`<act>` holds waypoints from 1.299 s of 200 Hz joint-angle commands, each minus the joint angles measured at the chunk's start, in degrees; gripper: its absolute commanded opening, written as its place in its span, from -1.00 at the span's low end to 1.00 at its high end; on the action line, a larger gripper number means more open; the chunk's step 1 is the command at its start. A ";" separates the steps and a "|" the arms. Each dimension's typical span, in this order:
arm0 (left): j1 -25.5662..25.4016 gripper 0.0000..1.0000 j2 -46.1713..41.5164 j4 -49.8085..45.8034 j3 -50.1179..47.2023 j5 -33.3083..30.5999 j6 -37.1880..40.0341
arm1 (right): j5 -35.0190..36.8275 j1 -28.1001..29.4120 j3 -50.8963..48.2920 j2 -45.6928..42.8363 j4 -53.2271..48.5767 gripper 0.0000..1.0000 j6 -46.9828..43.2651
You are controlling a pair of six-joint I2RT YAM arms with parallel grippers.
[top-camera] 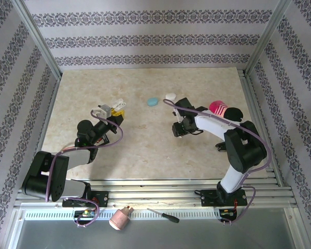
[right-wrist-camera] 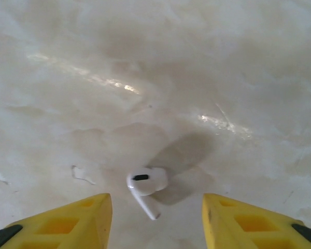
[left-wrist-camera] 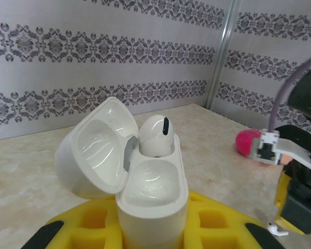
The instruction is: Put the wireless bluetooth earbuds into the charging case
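My left gripper (top-camera: pixel 114 110) (left-wrist-camera: pixel 153 231) is shut on the white charging case (left-wrist-camera: pixel 150 197) (top-camera: pixel 117 105) and holds it upright. The case's lid (left-wrist-camera: pixel 96 148) is swung open to the left. One white earbud (left-wrist-camera: pixel 156 134) sits in the far slot, while the near slot (left-wrist-camera: pixel 150 181) is empty. My right gripper (top-camera: pixel 177 129) (right-wrist-camera: pixel 156 220) hangs open just above the table. A second white earbud (right-wrist-camera: pixel 145 188) lies on the table between its yellow fingers (right-wrist-camera: pixel 72 220), touching neither; in the left wrist view that earbud (left-wrist-camera: pixel 276 230) shows at the lower right.
A pale blue case (top-camera: pixel 153 101) and a white case (top-camera: pixel 170 96) lie on the table behind the right gripper. A pink and black object (top-camera: pixel 222 110) (left-wrist-camera: pixel 247 142) sits by the right arm. A screwdriver (top-camera: pixel 163 215) and a pink piece (top-camera: pixel 121 218) lie on the near rail.
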 commanded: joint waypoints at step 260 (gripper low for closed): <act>0.67 -0.91 5.07 7.40 0.00 6.89 -3.09 | -12.78 -4.24 1.82 3.72 -7.19 -0.20 -5.72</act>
